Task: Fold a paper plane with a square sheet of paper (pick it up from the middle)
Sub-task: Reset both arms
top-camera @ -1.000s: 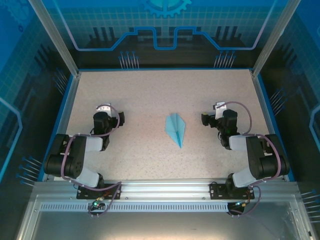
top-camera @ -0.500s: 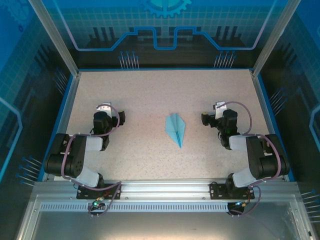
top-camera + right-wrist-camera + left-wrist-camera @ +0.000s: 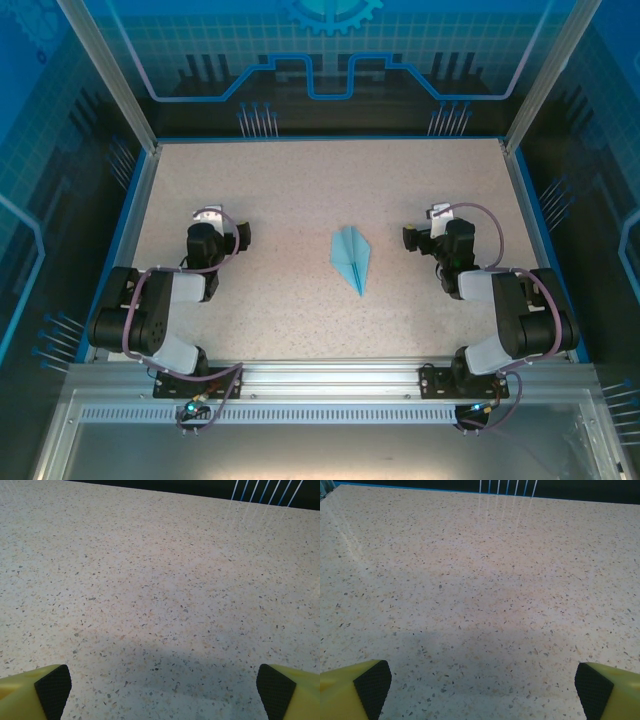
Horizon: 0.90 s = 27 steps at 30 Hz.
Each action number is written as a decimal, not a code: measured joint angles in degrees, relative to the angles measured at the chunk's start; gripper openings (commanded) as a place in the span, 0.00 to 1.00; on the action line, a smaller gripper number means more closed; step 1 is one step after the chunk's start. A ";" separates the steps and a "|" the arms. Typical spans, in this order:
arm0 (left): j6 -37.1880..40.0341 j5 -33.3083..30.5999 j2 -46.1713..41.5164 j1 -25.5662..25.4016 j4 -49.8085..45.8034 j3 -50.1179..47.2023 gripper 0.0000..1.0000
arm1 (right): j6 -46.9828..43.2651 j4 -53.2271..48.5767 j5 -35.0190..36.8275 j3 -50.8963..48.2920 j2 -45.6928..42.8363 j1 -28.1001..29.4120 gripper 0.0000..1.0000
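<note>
Top external view: the paper plane [image 3: 351,258] lies flat on the speckled beige worktop [image 3: 300,180], about midway between its near and far edges and a little to the right of centre. Its pointed nose faces the near edge, leaning slightly toward the right side, and its wider tail faces the far edge. A centre crease runs along its length. It sits between the two arms and touches neither, nearer to the right arm [image 3: 505,310] than to the left arm [image 3: 150,310]. Both arms are folded low by the near edge, the left one toward the left edge and the right one toward the right edge, each wrist aimed at the far edge.

Left wrist view: the left jaws are spread wide, with a yellow finger and its black pad [image 3: 372,687] in each bottom corner and bare worktop between them. Right wrist view: the right jaws stand equally wide, black pads [image 3: 52,686] at the two bottom corners, gripping nothing. Ahead of them the speckled surface runs to the far edge, where a dark wall begins.
</note>
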 measured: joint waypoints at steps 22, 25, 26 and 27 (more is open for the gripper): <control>0.00 0.35 0.00 0.00 0.00 0.00 0.99 | 0.00 0.00 0.00 -0.02 0.00 0.00 0.99; 0.13 0.66 0.00 0.00 -0.02 0.02 0.98 | 0.00 0.00 0.00 -0.02 0.00 0.00 0.99; 0.15 0.83 0.00 0.00 -0.02 0.02 0.99 | 0.00 0.00 0.00 0.00 0.00 0.00 0.99; 0.15 0.98 0.00 0.00 -0.02 0.02 0.98 | 0.00 0.00 0.00 0.00 0.00 0.00 0.99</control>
